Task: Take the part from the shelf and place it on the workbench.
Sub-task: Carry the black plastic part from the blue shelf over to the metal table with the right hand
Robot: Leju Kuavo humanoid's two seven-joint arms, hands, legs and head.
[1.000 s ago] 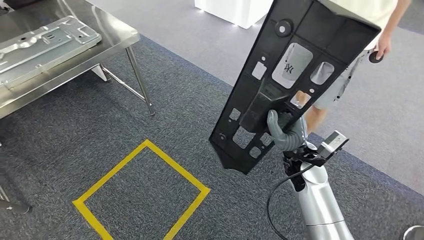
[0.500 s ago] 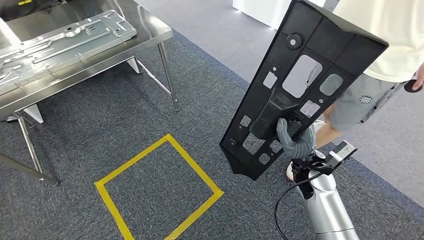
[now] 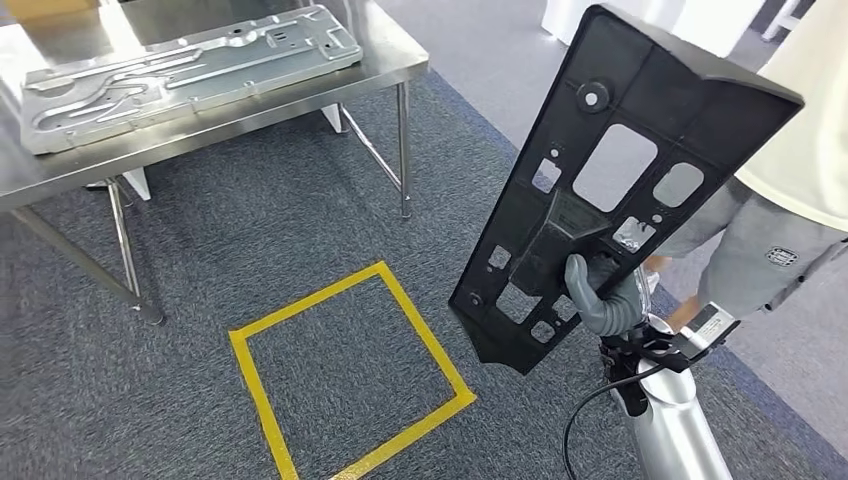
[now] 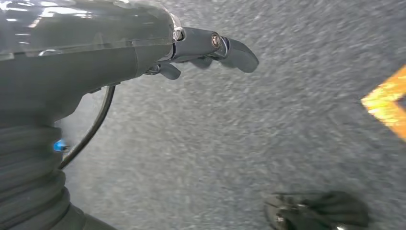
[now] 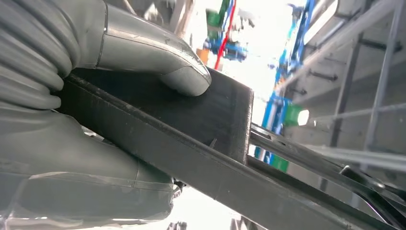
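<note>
Right now the black plastic panel (image 3: 610, 190) is carried at right of frame, gripped low on its central rib by the right hand (image 3: 600, 295), fingers clenched around it. Long axis runs steeply upward, wide end at upper right, pointed end toward the floor. Looks stiff and fairly light, but top-heavy in this hold; likely to swing. Left hand (image 4: 143, 52) hangs released, holding nothing. Steel counter (image 3: 250, 105) sits upper left.
</note>
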